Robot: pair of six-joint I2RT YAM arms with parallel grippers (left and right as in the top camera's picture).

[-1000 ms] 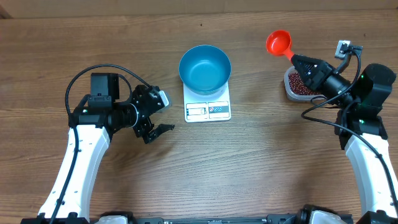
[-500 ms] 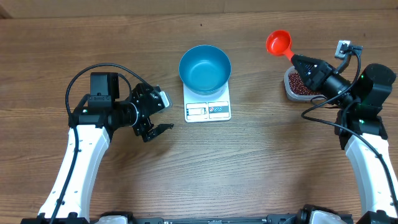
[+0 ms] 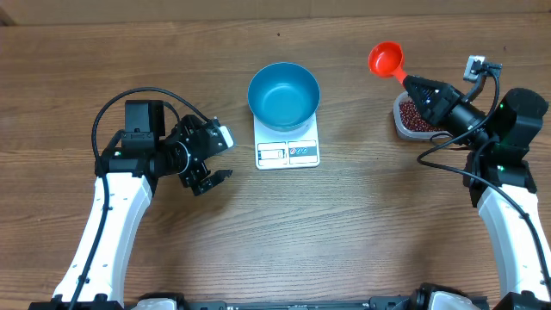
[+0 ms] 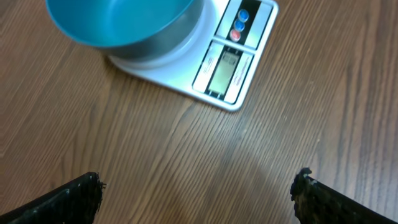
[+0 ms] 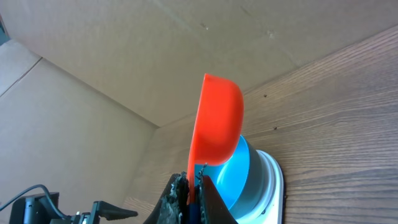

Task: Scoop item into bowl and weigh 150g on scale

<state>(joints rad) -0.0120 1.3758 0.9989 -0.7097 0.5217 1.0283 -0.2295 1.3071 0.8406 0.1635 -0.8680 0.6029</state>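
Observation:
The blue bowl (image 3: 283,95) stands on the white scale (image 3: 287,154) at the table's middle back and looks empty inside. At the right, the maroon beans (image 3: 411,120) lie in a clear tub (image 3: 400,129), partly under my right arm. My right gripper (image 3: 410,83) is shut on the handle of a red scoop (image 3: 386,58), which is held off the table to the tub's far left. No beans show in the scoop's cup. In the right wrist view the scoop (image 5: 217,121) stands in front of the bowl (image 5: 241,177). My left gripper (image 3: 209,181) hangs open left of the scale, with nothing between its fingers (image 4: 74,199).
In the left wrist view the scale's display and buttons (image 4: 227,62) face the left gripper, with bare wood between. A cardboard wall (image 5: 124,50) rises behind the table.
The left gripper has drawn back slightly to the left and turned a little. The right arm and the scoop have not moved.

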